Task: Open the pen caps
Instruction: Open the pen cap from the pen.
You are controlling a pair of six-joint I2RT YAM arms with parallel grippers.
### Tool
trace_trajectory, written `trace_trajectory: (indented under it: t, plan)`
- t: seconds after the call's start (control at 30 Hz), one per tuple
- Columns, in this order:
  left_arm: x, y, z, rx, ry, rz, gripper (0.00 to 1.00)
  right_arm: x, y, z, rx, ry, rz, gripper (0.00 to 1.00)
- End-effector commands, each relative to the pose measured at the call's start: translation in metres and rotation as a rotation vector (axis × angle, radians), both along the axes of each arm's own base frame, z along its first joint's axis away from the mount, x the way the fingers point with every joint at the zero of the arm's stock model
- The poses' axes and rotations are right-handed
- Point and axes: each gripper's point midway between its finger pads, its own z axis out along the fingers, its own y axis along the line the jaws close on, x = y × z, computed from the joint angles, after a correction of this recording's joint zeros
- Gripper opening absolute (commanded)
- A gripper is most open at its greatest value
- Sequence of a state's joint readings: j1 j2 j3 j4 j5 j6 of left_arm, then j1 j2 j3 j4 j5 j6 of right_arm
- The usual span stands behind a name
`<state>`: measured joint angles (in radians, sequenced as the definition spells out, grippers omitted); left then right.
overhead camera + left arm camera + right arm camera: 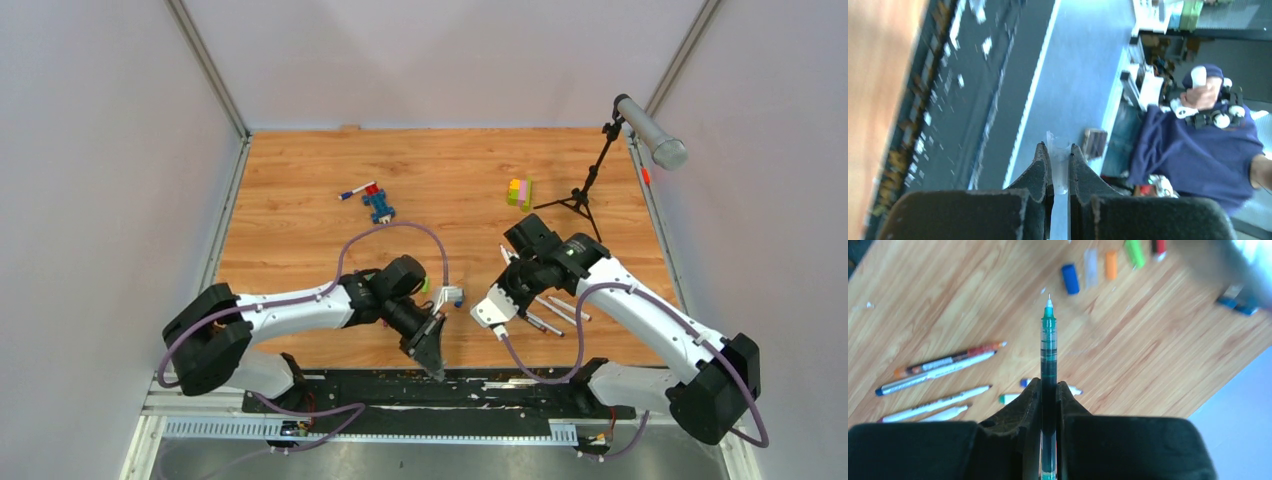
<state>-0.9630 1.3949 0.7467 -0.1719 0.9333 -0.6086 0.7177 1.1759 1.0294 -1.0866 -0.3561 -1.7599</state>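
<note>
My right gripper (1049,385) is shut on a green pen (1049,340). The pen is uncapped, its fine tip pointing away over the wooden table (973,300). Beyond the tip lie loose pen caps: blue (1070,278), clear (1090,266), orange (1111,264), green (1134,252) and red (1159,246). Several white-barrelled pens (940,365) lie to the left, also visible as pens (548,312) beside the right gripper (508,285). My left gripper (1061,148) is shut on a clear pen cap (1061,165). In the top view the left gripper (438,368) hangs over the black rail at the near edge.
A blue-and-red toy figure (378,205) with one pen (353,193) beside it lies at the back left. A yellow-green-pink block stack (520,191) and a black microphone stand (590,180) stand at the back right. The black base rail (330,395) runs along the near edge.
</note>
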Motion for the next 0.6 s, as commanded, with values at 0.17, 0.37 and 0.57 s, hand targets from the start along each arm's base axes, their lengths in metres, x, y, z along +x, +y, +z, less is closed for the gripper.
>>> trace_trajectory:
  t: [0.17, 0.37, 0.57]
  plan:
    - [-0.034, 0.038, -0.004, 0.041, 0.041, -0.050, 0.00, 0.022, -0.026, 0.000, 0.040, -0.011, -0.163, 0.00]
    - [0.019, 0.037, -0.007, 0.082, -0.278, 0.201, 0.00, -0.006, -0.034, -0.017, 0.174, 0.198, -0.388, 0.00]
    - [0.099, 0.064, -0.021, 0.210, -0.519, 0.694, 0.00, -0.010, -0.055, -0.019, 0.328, 0.403, -0.775, 0.00]
